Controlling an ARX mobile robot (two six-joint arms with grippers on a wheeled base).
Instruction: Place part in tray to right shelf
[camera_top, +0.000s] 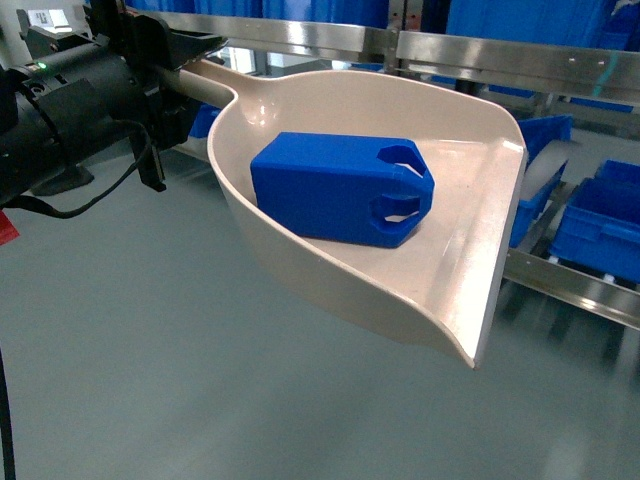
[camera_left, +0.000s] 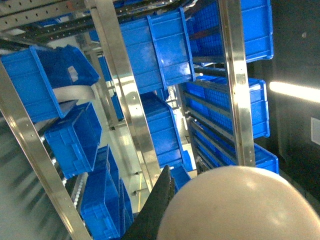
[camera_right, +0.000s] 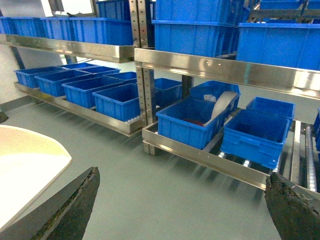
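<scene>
- The blue part (camera_top: 340, 187) lies on its side inside the cream tray (camera_top: 455, 300), on the tray's flat floor. Its end with the cut-through handle hole points toward the tray's flat front lip.
- The part sits near the curved back wall of the tray and does not touch the front lip.
- The tray is up in the air above the grey floor (camera_top: 150, 360), tipped a little, with its front lip turned toward the right shelf (camera_top: 570, 285).
- The tray's long round handle (camera_top: 200, 85) goes up and left from the scoop into the left gripper (camera_top: 165, 75). The jaws are closed tight around the handle.
- In the left wrist view, the round back of the tray (camera_left: 240, 205) fills the bottom, with one dark finger (camera_left: 155, 207) beside it.
- The right gripper (camera_right: 182, 202) is beside the tray, and a piece of the tray's rim (camera_right: 30, 170) shows at the left of the right wrist view. Its two dark fingers (camera_right: 75, 205) stand far apart with nothing between them.
- The right shelf is past the tray's front lip. It has a shiny steel front rail and blue crates (camera_right: 192, 120) sitting in rows.
- One crate holds another cream scoop (camera_right: 222, 105) that leans on the crate's edge.
- More blue crates (camera_right: 195, 37) sit on the shelf level above.
</scene>
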